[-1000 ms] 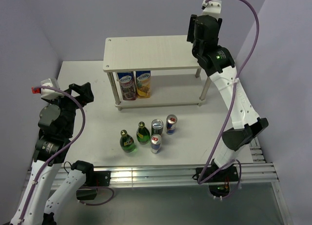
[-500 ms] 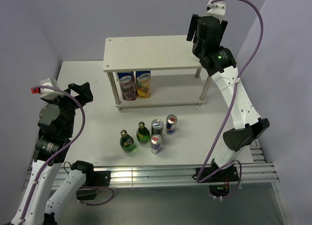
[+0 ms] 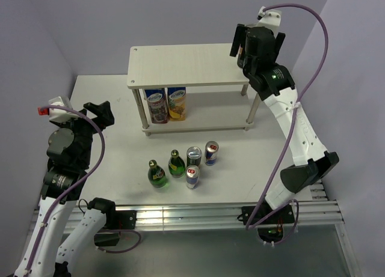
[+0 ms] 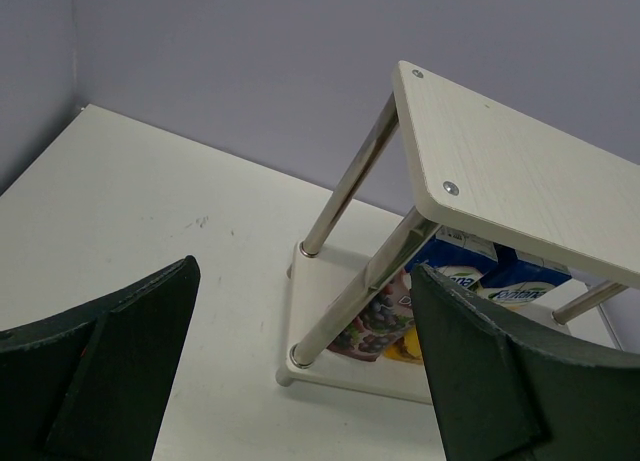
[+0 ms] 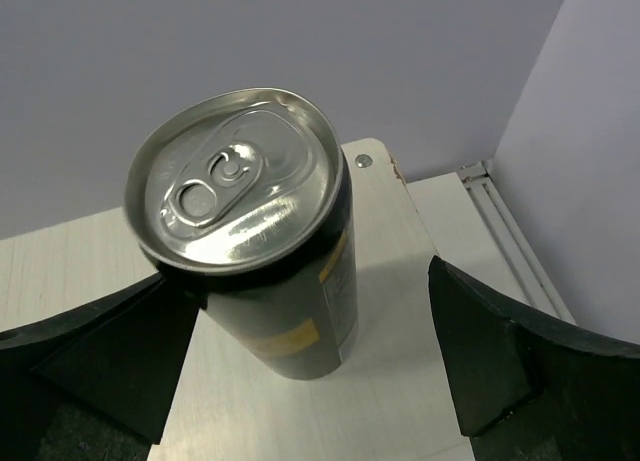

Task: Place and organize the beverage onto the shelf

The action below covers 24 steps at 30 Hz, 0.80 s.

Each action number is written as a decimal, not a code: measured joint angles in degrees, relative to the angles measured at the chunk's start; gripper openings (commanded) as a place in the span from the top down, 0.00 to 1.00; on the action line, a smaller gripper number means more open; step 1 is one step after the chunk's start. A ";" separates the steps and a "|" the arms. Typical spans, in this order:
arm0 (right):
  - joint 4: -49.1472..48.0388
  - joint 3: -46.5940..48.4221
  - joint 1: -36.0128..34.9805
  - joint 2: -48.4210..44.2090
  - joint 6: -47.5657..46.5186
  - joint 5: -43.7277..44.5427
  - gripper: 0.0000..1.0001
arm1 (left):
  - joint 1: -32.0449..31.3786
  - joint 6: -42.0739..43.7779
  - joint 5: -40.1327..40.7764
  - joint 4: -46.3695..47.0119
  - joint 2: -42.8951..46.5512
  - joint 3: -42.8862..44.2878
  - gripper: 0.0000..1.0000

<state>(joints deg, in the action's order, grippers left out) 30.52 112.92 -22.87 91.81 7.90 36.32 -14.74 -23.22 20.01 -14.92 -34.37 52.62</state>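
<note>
The tall black can (image 5: 240,186) stands upright on the top board (image 5: 390,381) of the shelf (image 3: 186,63), near its right end and not far from the corner screw. The right gripper (image 5: 315,281) is spread wide around the can and grips nothing. The finger at the lower right of the wrist frame is well apart from it, while the one at the lower left sits so close to its upper side that contact cannot be ruled out. That closeness is the main risk: if the arm pulls away sideways or twists instead of lifting straight, that finger could catch the can, which being tall and narrow would probably tip and roll off the nearby edge. The left gripper (image 4: 305,281) hangs spread and empty at the left of the overhead frame, facing the shelf. The other five drinks, two green bottles (image 3: 156,173) and three cans (image 3: 194,155), crowd together at the lower middle of that frame, so reaching for one could knock its neighbours. Two juice cartons (image 3: 167,104) already fill the left of the lower tier, which leaves less room there. The table (image 3: 108,109) is flat, matt and white, and pale lilac walls (image 3: 90,18) close it in on three sides.
</note>
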 measured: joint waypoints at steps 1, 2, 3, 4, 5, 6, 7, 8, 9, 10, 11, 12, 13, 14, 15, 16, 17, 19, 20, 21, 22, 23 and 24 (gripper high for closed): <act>-0.04 -0.50 -0.11 -0.70 0.15 -0.13 0.00 | 0.04 0.00 0.00 0.00 0.00 0.00 0.07; -0.13 -0.98 -0.26 -1.51 0.22 -0.33 0.00 | 0.04 0.00 0.00 0.00 0.00 0.00 0.07; -0.20 -1.57 -0.44 -2.36 0.26 -0.59 0.00 | 0.07 0.00 0.00 0.00 -0.02 0.00 0.07; -0.33 -2.14 -0.52 -3.17 0.37 -0.94 0.00 | 0.09 0.00 0.00 0.00 -0.02 0.00 0.07; -0.61 -2.86 -0.66 -4.07 0.42 -1.31 0.00 | 0.11 0.00 0.00 0.00 0.00 0.00 0.07; -1.01 -3.74 -0.85 -5.01 0.44 -1.77 0.00 | 0.17 0.00 0.00 0.00 0.00 0.00 0.07; -1.31 -4.55 -1.03 -5.92 0.48 -2.29 0.00 | 0.22 0.00 0.00 0.02 0.00 0.00 0.07; -1.51 -5.18 -1.16 -6.75 0.55 -2.97 0.00 | 0.31 0.00 0.00 0.00 -0.02 0.00 0.07; -1.92 -5.77 -1.27 -7.45 0.59 -3.63 0.00 | 0.33 0.00 0.00 0.00 0.00 0.00 0.07; -2.29 -6.27 -1.36 -8.00 0.61 -4.24 0.00 | 0.35 0.00 0.00 0.00 -0.02 0.00 0.07; -2.58 -6.80 -1.51 -8.55 0.63 -4.81 0.00 | 0.37 0.00 0.00 0.00 0.00 0.00 0.07; -2.89 -7.37 -1.64 -9.07 0.72 -5.38 0.00 | 0.39 0.00 0.00 0.00 -0.02 0.00 0.07; -2.89 -7.69 -1.75 -9.40 0.83 -5.81 0.00 | 0.42 0.00 0.00 0.02 0.00 0.00 0.07; -3.08 -8.20 -2.01 -9.88 1.03 -6.05 0.00 | 0.44 0.00 0.00 0.02 0.00 0.00 0.07; -3.06 -8.74 -2.32 -10.29 1.18 -6.29 0.00 | 0.44 0.00 0.00 0.00 0.00 0.00 0.07; -3.34 -9.99 -3.02 -11.10 1.31 -6.38 0.00 | 0.44 0.00 0.00 0.00 0.00 0.00 0.07; -3.93 -12.15 -4.28 -12.61 1.53 -6.54 0.00 | 0.44 0.00 0.00 0.00 0.00 0.00 0.07; -5.03 -18.34 -8.09 -16.50 2.03 -6.54 0.00 | 0.57 0.00 0.00 0.00 -0.02 0.00 0.07; -5.40 -21.64 -10.82 -18.80 2.43 -6.25 0.00 | 0.66 0.00 0.00 0.00 -0.02 0.00 0.07; -6.10 -24.68 -13.38 -20.72 2.89 -6.12 0.00 | 0.70 0.00 0.00 0.00 0.00 0.00 0.07; -7.06 -28.83 -16.50 -23.23 3.56 -6.01 0.00 | 0.74 0.00 0.00 0.00 0.00 0.00 0.07; -7.61 -32.72 -20.00 -25.81 4.50 -6.03 0.00 | 0.76 0.00 0.00 0.00 0.00 0.00 0.07; -8.04 -36.92 -23.89 -28.28 5.68 -6.47 0.00 | 0.79 0.00 0.00 0.02 0.00 0.00 0.07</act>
<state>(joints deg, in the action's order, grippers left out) 22.48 76.01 -46.76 63.53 13.58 29.85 -13.96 -23.22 20.01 -14.90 -34.37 52.62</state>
